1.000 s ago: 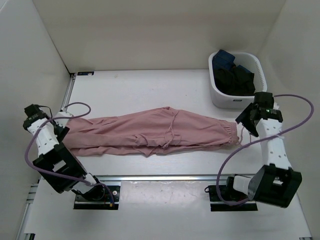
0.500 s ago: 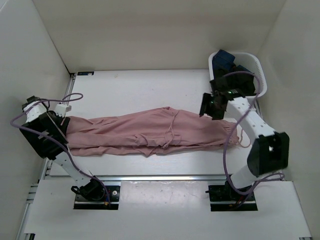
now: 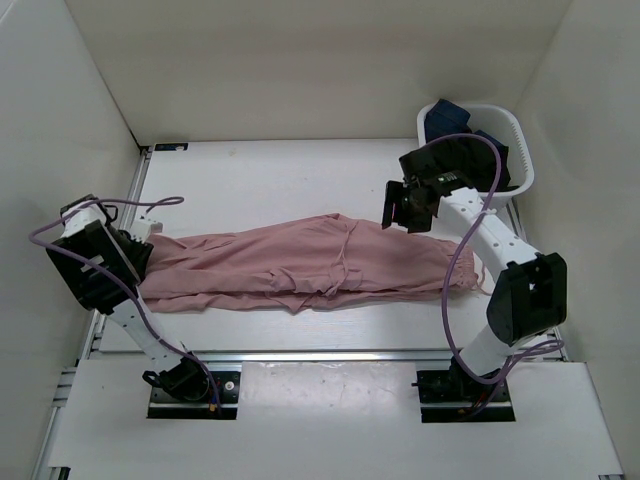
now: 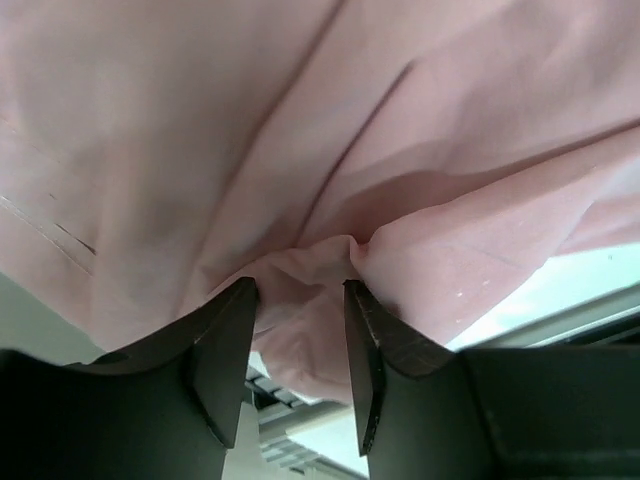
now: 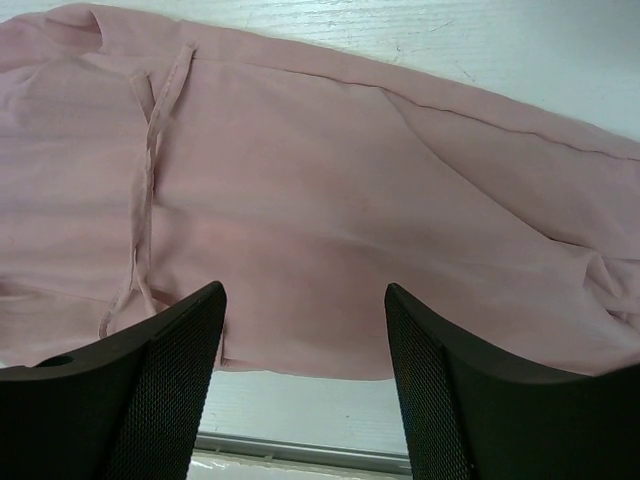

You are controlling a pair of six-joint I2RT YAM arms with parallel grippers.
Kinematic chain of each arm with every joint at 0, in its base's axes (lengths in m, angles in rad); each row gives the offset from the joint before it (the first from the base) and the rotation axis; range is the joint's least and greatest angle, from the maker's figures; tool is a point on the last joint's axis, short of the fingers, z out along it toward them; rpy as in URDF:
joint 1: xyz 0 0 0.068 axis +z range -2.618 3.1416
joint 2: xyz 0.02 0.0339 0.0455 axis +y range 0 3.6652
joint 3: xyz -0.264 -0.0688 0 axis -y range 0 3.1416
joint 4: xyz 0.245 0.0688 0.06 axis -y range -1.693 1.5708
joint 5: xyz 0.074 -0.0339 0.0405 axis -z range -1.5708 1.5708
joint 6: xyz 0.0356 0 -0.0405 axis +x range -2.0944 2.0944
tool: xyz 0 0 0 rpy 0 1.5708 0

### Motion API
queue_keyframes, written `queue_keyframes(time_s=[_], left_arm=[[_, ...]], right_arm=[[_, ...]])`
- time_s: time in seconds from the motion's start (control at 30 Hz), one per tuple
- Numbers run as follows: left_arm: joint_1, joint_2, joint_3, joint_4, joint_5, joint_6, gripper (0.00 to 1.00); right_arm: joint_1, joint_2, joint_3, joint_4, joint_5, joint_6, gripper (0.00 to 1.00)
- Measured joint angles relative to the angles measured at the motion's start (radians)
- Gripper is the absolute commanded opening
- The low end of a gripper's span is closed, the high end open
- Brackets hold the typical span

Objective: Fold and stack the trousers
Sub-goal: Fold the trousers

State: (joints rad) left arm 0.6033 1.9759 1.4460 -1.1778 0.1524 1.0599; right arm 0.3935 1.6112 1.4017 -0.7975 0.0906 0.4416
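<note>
The dusty-pink trousers (image 3: 300, 270) lay stretched lengthwise across the middle of the white worktop (image 3: 260, 180), flat but wrinkled. One end was at the left edge and the other reached toward the right side, near the white basket (image 3: 522, 160).

The left claw (image 3: 138, 248) sat at the left end of the garment. In the left wrist view its two dark fingers (image 4: 225, 350) had a puckered fold of pink fabric between them. The cloth touched both inner faces and creases ran in toward the tips, but the left claw (image 4: 298, 288) was part open, not grasping the trousers (image 4: 300, 130).

The right claw (image 3: 400, 208) hung over the far edge of the trousers, right of their middle. From its wrist camera the right claw (image 5: 303, 290) was released, fingers wide apart with nothing between them, above smooth pink fabric (image 5: 350, 200) and a loose drawstring (image 5: 148, 160).

The basket stood at the far right corner and held dark clothes (image 3: 465, 155).
</note>
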Motion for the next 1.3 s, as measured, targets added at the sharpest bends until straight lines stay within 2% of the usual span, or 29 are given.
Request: queue_keyframes(time_s=[0.03, 0.13, 0.2, 0.3, 0.43, 0.47, 0.53, 0.57, 0.6, 0.73, 0.77, 0.8, 0.83, 0.9, 1.0, 1.1, 1.3], left_arm=[[0.002, 0.0, 0.0, -0.007, -0.007, 0.0, 0.55], [0.006, 0.0, 0.013, -0.024, -0.03, -0.013, 0.82], [0.009, 0.0, 0.028, -0.024, -0.056, -0.033, 0.86], [0.016, 0.0, 0.035, -0.005, -0.108, -0.057, 0.85], [0.021, 0.024, 0.026, 0.013, -0.142, -0.083, 0.66], [0.022, 0.031, 0.019, 0.015, -0.142, -0.087, 0.54], [0.022, 0.044, 0.009, 0.007, -0.141, -0.094, 0.47], [0.022, 0.049, 0.006, 0.004, -0.14, -0.094, 0.27], [0.022, 0.052, 0.005, 0.0, -0.138, -0.102, 0.16], [0.025, 0.057, 0.008, -0.016, -0.128, -0.103, 0.14], [0.025, 0.058, 0.016, -0.024, -0.123, -0.108, 0.17], [0.026, 0.058, 0.029, -0.032, -0.116, -0.112, 0.27], [0.027, 0.056, 0.043, -0.035, -0.111, -0.114, 0.57], [0.029, 0.042, 0.063, -0.03, -0.103, -0.121, 0.66], [0.03, 0.003, 0.059, -0.022, -0.097, -0.121, 0.65], [0.03, -0.013, 0.033, -0.017, -0.097, -0.121, 0.58], [0.03, 0.018, 0.0, -0.018, -0.097, -0.122, 0.58]], right_arm=[[0.002, 0.0, 0.0, 0.0, -0.001, 0.0, 0.71], [0.014, 0.002, 0.0, 0.0, -0.001, 0.001, 0.71], [0.019, 0.006, 0.0, 0.0, 0.0, 0.0, 0.71], [0.022, 0.012, 0.0, 0.0, 0.001, -0.001, 0.71], [0.022, 0.015, 0.0, -0.002, 0.009, -0.001, 0.7], [0.022, 0.015, 0.0, -0.003, 0.012, -0.002, 0.7], [0.022, 0.014, 0.0, -0.008, 0.016, -0.002, 0.7], [0.022, 0.014, 0.0, -0.01, 0.019, -0.004, 0.7], [0.022, 0.014, 0.0, -0.011, 0.023, -0.005, 0.7], [0.022, 0.014, 0.0, -0.015, 0.037, -0.005, 0.7], [0.022, 0.014, 0.0, -0.015, 0.039, -0.005, 0.7], [0.022, 0.014, 0.0, -0.015, 0.04, -0.005, 0.7], [0.022, 0.014, 0.0, -0.015, 0.041, -0.005, 0.7], [0.022, 0.014, 0.0, -0.015, 0.042, -0.005, 0.7], [0.022, 0.014, 0.0, -0.015, 0.042, -0.005, 0.7], [0.022, 0.014, 0.0, -0.016, 0.042, -0.005, 0.7], [0.022, 0.014, 0.0, -0.023, 0.049, -0.01, 0.7]])
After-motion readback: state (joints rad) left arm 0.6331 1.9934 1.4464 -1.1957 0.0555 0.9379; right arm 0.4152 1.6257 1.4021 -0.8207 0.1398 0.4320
